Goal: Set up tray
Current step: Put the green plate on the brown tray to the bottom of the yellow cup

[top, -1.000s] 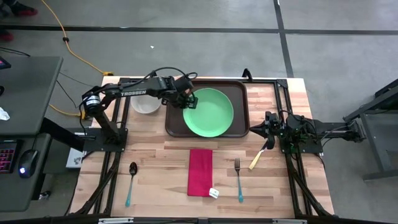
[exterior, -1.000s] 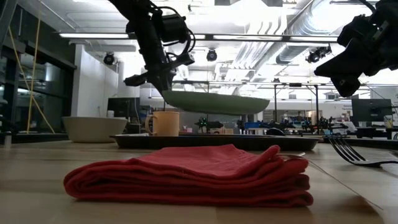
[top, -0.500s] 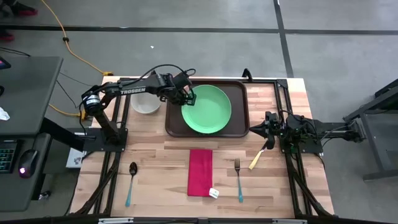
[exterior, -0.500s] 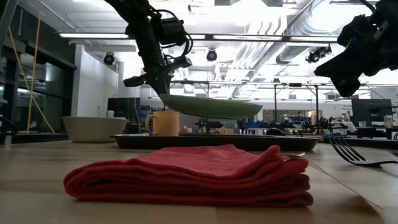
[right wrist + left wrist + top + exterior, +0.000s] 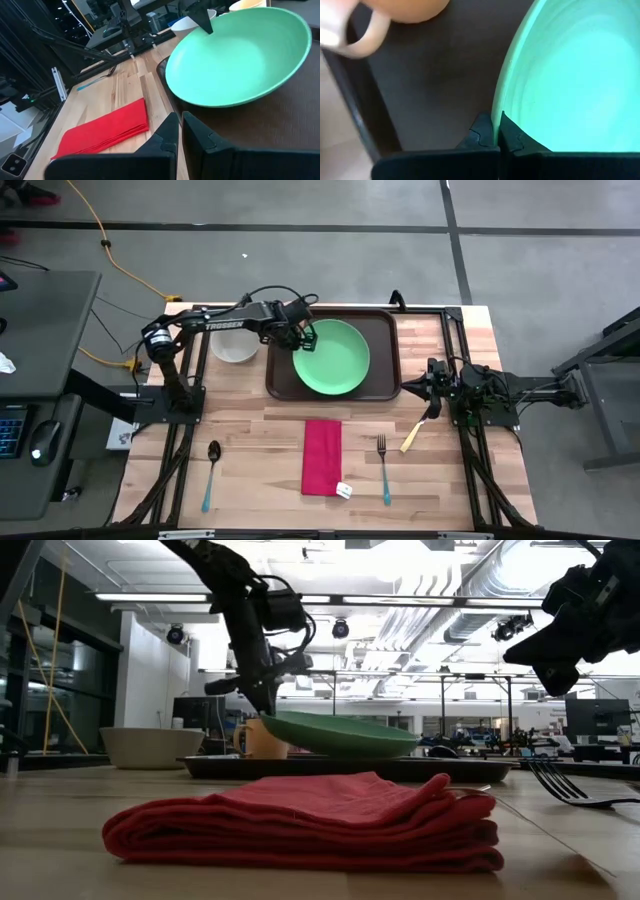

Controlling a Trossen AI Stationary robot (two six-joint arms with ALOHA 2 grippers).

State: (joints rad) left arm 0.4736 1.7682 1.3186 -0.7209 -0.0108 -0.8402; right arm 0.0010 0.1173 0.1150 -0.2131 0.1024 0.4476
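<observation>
The left claw [image 5: 306, 337] pinches the green plate [image 5: 334, 358] just above the tray [image 5: 386, 340], while the napkin [image 5: 321, 456], fork [image 5: 383, 468], spoon [image 5: 209, 475] wait on the counter [image 5: 260, 440]; the right claw [image 5: 433, 379] rests closed, empty.

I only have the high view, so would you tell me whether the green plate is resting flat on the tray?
Observer: No. In the low view the green plate is tilted, with its gripped edge raised above the tray.
Operator: Is the left end effector actually clamping it?
Observer: Yes. The left wrist view shows the left end effector shut on the plate's rim.
Operator: Is anything hidden under that arm?
Observer: A tan mug stands on the tray.
</observation>
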